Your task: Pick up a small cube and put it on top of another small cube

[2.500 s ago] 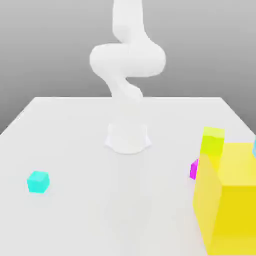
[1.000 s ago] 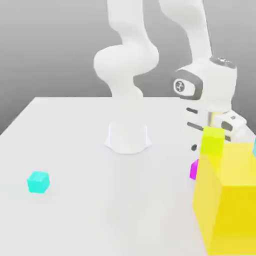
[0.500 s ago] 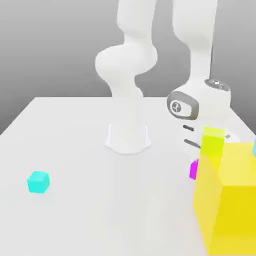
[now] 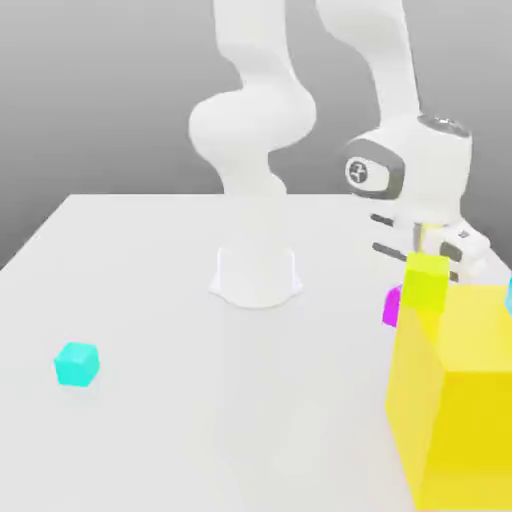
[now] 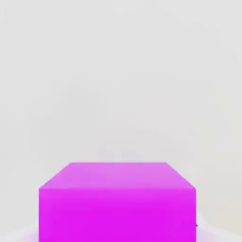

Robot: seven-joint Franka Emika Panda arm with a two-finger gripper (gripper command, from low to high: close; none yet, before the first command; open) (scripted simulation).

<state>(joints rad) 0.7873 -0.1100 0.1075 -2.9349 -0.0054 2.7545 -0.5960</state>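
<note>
Hand (image 4: 415, 290) closed on magenta cube (image 4: 391, 305), beside lime cube (image 4: 426, 282), behind big yellow block (image 4: 460, 400).

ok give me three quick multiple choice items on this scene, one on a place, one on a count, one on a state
1. Where does the cyan cube sit on the table?
A. toward the exterior view's left, well apart from the other blocks
B. on top of the big yellow block
C. against the arm's base

2. How many magenta cubes are there?
A. three
B. one
C. none

3. What state is the magenta cube in?
A. stacked on the lime cube
B. lying beside the cyan cube
C. held in the shut gripper, not yet on the lime cube

Answers:
1 A: it lies alone near the exterior view's left edge.
2 B: a single magenta cube shows beside the big yellow block.
3 C: in the hand view it sits right up at the hand, and in the exterior view it is beside the lime cube, not on it.
</note>
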